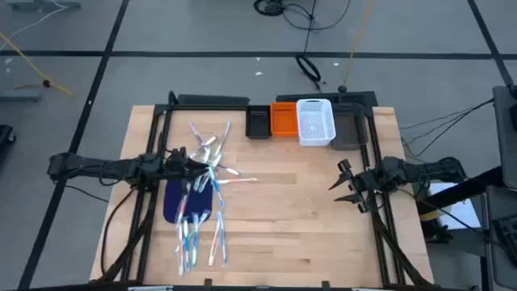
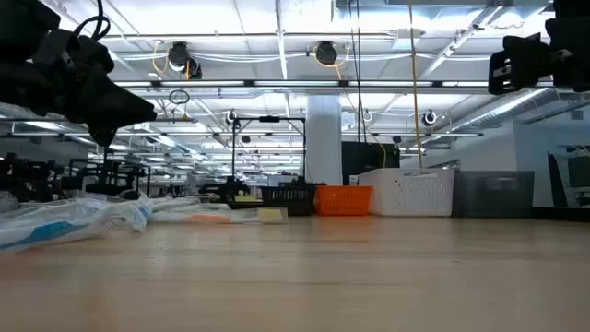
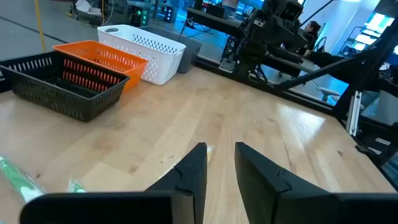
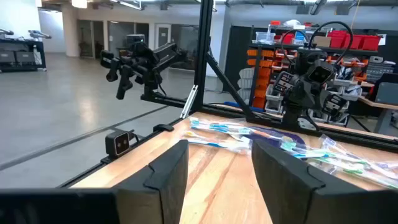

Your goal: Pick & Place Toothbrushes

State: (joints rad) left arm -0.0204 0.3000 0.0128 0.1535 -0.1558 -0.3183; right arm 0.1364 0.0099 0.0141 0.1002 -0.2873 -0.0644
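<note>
Toothbrushes (image 1: 203, 194) scattered over dark blue mat (image 1: 176, 200), left side of worktop (image 1: 299, 218). Left claw (image 1: 196, 167) above pile, partly open, seemingly empty. Right claw (image 1: 342, 184) w/ fingers spread, empty, near right edge.

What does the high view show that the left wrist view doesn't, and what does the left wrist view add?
Only the high view shows the toothbrushes piled on and around the dark blue mat, under the left gripper. Only the left wrist view shows that gripper's fingers slightly apart with nothing between them. Both show the black bin, orange bin, white bin and the right gripper waiting, open.
</note>
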